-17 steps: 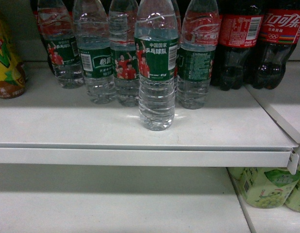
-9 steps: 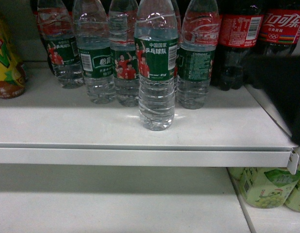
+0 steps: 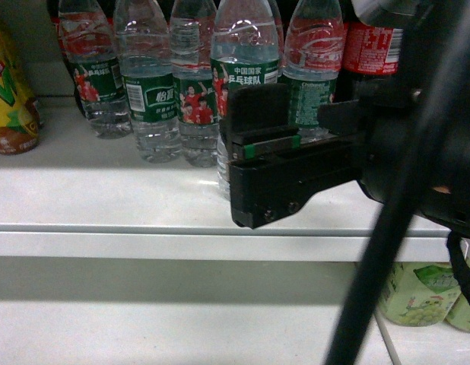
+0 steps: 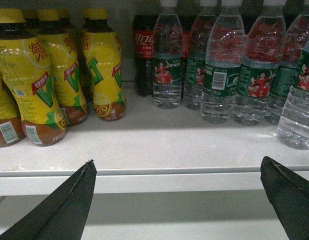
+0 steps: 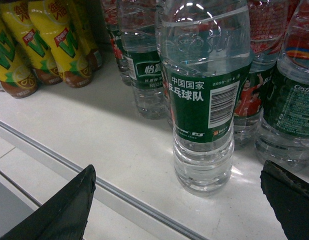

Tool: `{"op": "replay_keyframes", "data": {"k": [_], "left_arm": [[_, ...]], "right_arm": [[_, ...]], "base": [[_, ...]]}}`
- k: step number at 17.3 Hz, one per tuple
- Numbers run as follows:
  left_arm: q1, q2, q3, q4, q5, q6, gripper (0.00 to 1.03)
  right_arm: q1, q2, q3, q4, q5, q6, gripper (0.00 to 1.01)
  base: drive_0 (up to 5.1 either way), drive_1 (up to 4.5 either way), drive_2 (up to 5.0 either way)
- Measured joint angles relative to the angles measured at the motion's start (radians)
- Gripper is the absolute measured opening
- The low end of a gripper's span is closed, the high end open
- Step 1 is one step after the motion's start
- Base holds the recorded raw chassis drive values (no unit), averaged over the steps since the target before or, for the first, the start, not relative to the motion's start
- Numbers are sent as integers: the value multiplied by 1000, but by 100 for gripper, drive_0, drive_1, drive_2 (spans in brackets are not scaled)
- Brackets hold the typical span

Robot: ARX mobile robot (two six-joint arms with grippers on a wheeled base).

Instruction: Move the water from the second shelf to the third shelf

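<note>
The water, a clear ribbed bottle with a green label, stands upright alone near the front of the upper white shelf. In the head view only its top and label show above my right gripper, which hangs in front of it. From the right wrist, my right gripper is open, its two dark fingers wide apart, with the bottle just ahead between them, untouched. My left gripper is open and holds nothing, level with the shelf's front lip; it is out of the head view.
More water bottles stand in a row behind the front one. Cola bottles sit at the right, yellow drink bottles at the left. A lower white shelf lies below, with pale green bottles at its right end.
My right arm has swung in from the right edge of the head view and now covers the lower half of the front water bottle. The bottles have not moved.
</note>
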Motion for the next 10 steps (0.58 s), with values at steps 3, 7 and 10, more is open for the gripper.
{"op": "replay_keyframes", "data": {"k": [3,7,10], "left_arm": [[0,0,0,0,0,0,98],[0,0,0,0,0,0,98],[0,0,0,0,0,0,98]], "right_arm": [[9,74,77,-16,50,26,98],[15,159,179,-47,101,44,98],[16,217,235,-64,125,49,98]], "base": [[0,0,0],[0,0,0],[0,0,0]]}}
